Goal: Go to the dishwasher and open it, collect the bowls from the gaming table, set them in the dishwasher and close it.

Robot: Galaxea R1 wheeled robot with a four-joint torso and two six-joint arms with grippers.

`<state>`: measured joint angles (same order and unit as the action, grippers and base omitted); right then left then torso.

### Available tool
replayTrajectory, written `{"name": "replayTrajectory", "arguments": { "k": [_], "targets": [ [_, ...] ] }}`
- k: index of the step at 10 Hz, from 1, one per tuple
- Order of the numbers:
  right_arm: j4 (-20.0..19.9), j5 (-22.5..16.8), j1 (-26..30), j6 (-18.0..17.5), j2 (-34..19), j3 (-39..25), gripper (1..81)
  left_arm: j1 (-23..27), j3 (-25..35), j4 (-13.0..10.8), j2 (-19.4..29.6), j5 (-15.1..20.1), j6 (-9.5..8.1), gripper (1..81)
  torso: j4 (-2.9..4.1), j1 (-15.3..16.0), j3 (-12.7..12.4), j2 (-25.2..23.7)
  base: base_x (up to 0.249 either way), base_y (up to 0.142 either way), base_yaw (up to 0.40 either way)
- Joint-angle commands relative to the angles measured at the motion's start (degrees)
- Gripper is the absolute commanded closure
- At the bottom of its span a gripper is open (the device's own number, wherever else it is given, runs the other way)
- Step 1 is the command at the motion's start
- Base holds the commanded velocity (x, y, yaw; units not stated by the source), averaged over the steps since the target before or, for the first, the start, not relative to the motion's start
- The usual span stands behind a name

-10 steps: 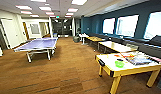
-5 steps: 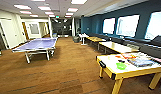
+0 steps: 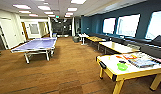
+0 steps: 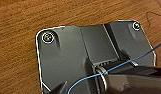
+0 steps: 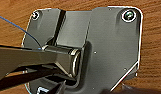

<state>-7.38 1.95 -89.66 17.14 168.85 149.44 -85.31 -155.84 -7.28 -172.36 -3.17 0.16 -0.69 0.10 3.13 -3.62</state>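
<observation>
Head view: the gaming table (image 3: 113,73) stands at the right foreground, a low rectangular unit with a smooth white top, yellow rim and yellow legs, and a black slot in its near end. A lime-green bowl (image 3: 122,66) rests on the white top, near the middle of the visible part. Papers and flat printed items (image 3: 142,61) lie beyond the bowl on the same top. A blue table-tennis table (image 3: 36,45) stands well apart at the left. Brown wood-grain flooring (image 3: 61,75) covers the room; a dark teal wall with bright windows (image 3: 127,25) runs along the right side.

Left wrist view: wood-grain flooring (image 4: 33,15) lies beneath the robot's dark plate. Finger state cannot be determined.

Right wrist view: the same flooring (image 5: 151,50) appears below. Finger state cannot be determined.
</observation>
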Motion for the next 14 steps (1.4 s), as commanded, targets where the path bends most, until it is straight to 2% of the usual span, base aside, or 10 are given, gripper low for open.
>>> {"name": "replayTrajectory", "arguments": {
  "k": [1,8,14],
  "targets": [
    [0.52,-3.27,2.51,0.26,-0.24,-0.04,1.0,2.91,-0.16,0.16,0.26,2.81,0.02,1.0,0.00,0.00,0.00,0.00,0.000,0.000,0.000],
    [0.61,-3.27,2.50,0.26,-0.24,0.05,1.0,2.91,-0.16,0.16,0.26,2.82,-0.07,1.0,0.00,-0.05,0.00,-0.02,0.000,0.000,-0.014],
    [0.61,-3.27,2.51,0.26,-0.07,0.05,1.0,2.91,-0.16,0.16,0.26,2.82,0.02,1.0,0.00,-0.07,0.00,-0.02,0.000,0.000,-0.353]
  ]
}}
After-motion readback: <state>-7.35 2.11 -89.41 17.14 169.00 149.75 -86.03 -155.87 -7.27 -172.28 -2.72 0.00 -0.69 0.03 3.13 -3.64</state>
